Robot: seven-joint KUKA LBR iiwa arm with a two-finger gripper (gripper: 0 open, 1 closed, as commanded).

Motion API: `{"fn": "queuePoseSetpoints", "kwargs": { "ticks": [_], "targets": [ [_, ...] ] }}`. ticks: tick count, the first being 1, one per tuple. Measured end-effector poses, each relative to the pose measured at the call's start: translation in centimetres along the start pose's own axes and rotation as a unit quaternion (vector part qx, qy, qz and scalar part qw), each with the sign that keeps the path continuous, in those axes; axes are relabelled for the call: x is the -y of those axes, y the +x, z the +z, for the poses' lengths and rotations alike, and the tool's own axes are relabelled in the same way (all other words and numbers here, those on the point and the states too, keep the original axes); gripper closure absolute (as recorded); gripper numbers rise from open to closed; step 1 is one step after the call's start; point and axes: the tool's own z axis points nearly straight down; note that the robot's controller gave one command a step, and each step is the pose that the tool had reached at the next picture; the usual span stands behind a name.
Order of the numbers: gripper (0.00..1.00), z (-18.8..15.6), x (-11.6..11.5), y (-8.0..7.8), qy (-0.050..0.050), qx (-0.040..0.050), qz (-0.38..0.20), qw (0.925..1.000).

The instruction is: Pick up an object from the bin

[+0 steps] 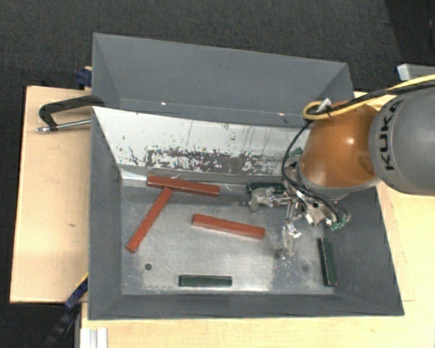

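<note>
My gripper hangs under the orange cover in the right half of the bin. Its two metal fingers are spread open, one fingertip pointing left and the other down near the floor. Nothing is between them. A flat red stick lies in the middle of the bin, its right end just left of the gripper and level with the gap between the fingers. A dark green bar lies to the right of the lower fingertip, near the right wall.
Another red stick lies along the back wall, and a third slants down toward the left wall. A second dark green bar lies by the front wall. A small dark speck sits at the front left.
</note>
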Motion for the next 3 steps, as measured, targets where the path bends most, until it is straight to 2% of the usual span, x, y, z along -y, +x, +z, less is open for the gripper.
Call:
{"fn": "queuePoseSetpoints", "kwargs": {
  "ticks": [1, 2, 3],
  "targets": [
    [1.0, 0.0, -5.7, -1.9, 0.0, 0.0, 0.064, 0.998],
    [1.0, 0.0, -5.7, -1.9, 0.0, 0.0, 0.064, 0.998],
    [1.0, -4.7, -5.4, -2.8, -0.001, -0.0013, 0.069, 0.9976]
  ]
}}
